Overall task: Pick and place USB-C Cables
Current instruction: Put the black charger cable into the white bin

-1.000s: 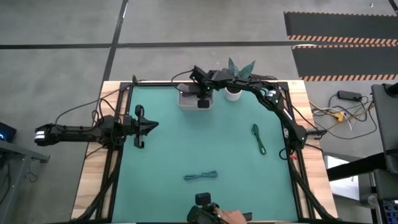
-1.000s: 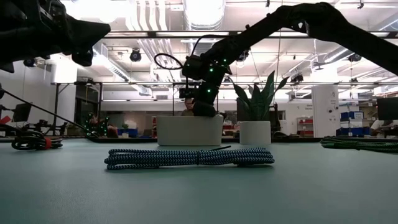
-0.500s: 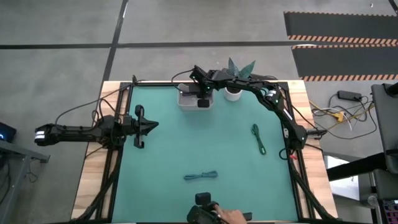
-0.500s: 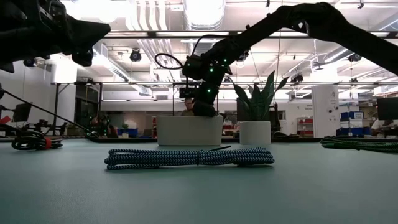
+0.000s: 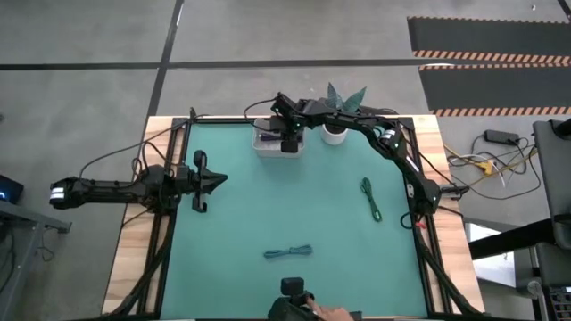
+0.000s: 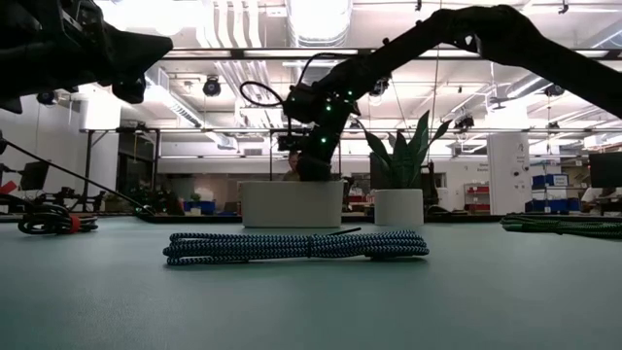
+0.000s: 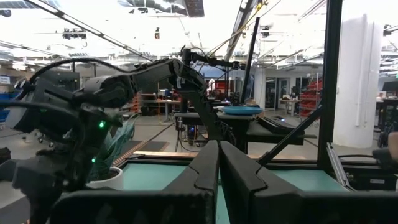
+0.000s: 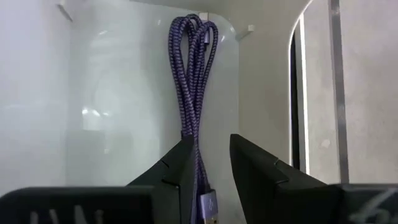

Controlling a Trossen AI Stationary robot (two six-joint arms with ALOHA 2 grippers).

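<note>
The dark blue cable (image 8: 191, 81) lay inside the white bin (image 5: 265, 141) at the table's far edge, seen best in the right wrist view – a folded purple-blue bundle on the bin floor. The right gripper (image 8: 213, 162) hung just over it, fingers parted with a gap between them; the cable ran beside one finger (image 8: 180, 171), and whether it still touched could not be told. From overhead the gripper (image 5: 290, 143) covered only part of the bin's contents.

Cables counted: three. Green cable (image 5: 370, 198) lay on the mat toward the right side; teal-blue cable (image 5: 288, 252) toward the near edge, and it filled the low view's foreground (image 6: 296, 245). One white bin (image 6: 292, 204), one potted plant (image 5: 336, 129) beside it.

Compared with a second earlier, the right gripper's jaws had widened and the bin sat slightly shifted under it. Left gripper (image 5: 211, 180) waited clenched over the mat's left side, unchanged.
</note>
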